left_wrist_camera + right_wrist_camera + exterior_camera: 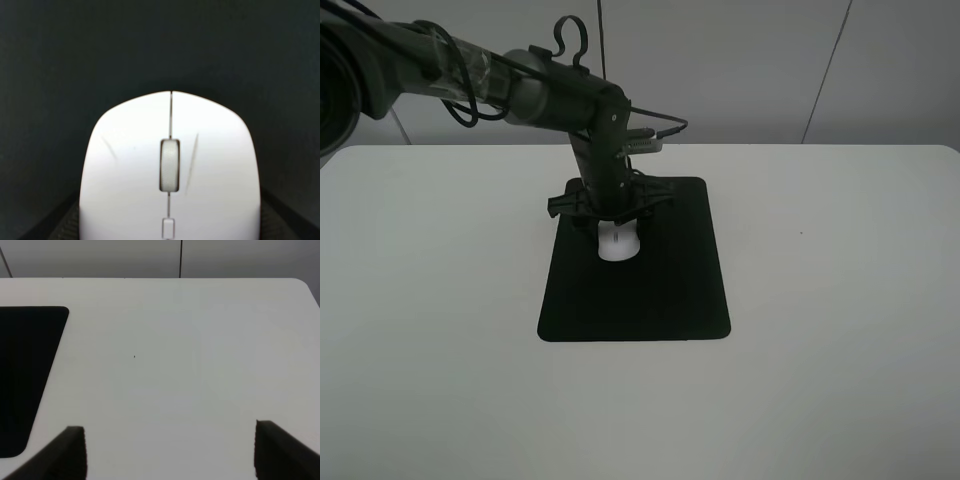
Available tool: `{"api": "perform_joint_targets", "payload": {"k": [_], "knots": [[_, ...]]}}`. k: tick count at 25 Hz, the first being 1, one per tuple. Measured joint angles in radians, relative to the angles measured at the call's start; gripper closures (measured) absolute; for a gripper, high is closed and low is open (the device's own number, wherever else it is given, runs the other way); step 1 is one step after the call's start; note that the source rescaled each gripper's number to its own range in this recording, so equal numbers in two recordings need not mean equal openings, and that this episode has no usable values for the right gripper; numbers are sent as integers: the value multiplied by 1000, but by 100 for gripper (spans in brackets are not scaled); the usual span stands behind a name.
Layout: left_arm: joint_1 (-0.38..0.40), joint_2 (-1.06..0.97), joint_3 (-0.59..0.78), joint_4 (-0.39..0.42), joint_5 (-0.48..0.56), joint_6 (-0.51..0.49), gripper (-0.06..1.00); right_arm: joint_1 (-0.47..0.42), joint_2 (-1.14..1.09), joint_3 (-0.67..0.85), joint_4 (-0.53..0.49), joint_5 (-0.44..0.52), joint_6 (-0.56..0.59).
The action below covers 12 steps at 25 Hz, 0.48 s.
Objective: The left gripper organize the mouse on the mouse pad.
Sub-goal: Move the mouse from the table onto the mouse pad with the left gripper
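The white mouse (618, 246) lies on the upper middle of the black mouse pad (660, 300), which sits flat on the white table. My left gripper (617, 238) reaches straight down over the mouse from the arm at the upper left. In the left wrist view the mouse (170, 170) fills the frame with its scroll wheel facing the camera. The dark fingertips (62, 225) flank its two sides, spread wide, so the gripper is open around it. My right gripper (170, 450) is open over bare table, and only its wrist view shows it.
The white table (840, 300) stretches around the pad on all sides. In the right wrist view a corner of the pad (25, 375) shows beside the right gripper. A grey wall stands behind the table's far edge.
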Motion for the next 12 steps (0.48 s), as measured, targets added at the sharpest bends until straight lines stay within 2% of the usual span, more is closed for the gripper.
{"api": "perform_joint_targets", "payload": {"k": [12], "knots": [[0, 1, 0, -6, 0, 1, 94, 0, 0, 0, 0, 0, 0]]}}
